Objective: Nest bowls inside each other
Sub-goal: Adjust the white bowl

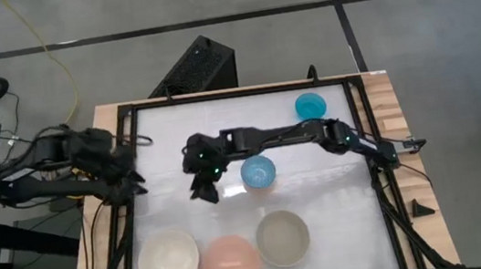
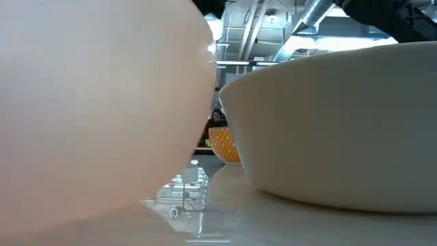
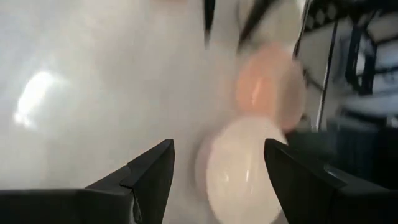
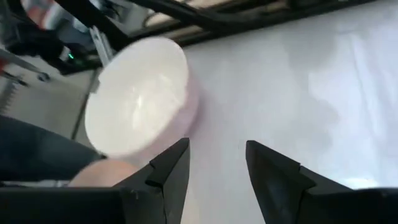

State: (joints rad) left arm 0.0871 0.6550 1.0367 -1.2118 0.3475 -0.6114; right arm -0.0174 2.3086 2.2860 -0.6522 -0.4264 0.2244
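Three larger bowls stand in a row at the table's near edge, each on its base: cream-white [image 1: 169,261], pink [image 1: 230,263] and grey-beige [image 1: 283,238]. A blue bowl [image 1: 259,171] sits mid-table and a teal bowl [image 1: 310,105] at the far right. My right gripper [image 1: 203,190] reaches over the table's middle, left of the blue bowl. It is open [image 4: 217,146] above bare table, with the cream-white bowl [image 4: 140,96] ahead of it. My left gripper [image 1: 136,184] hovers at the left edge. It is open [image 3: 217,146] and looks toward the cream-white [image 3: 242,168] and pink [image 3: 267,87] bowls.
A black frame [image 1: 217,96] borders the white table top. A black box [image 1: 195,66] stands beyond the far edge. A small black object [image 1: 420,209] lies on the wooden right border. In the low view the pink [image 2: 95,102] and grey-beige [image 2: 341,123] bowls fill the foreground.
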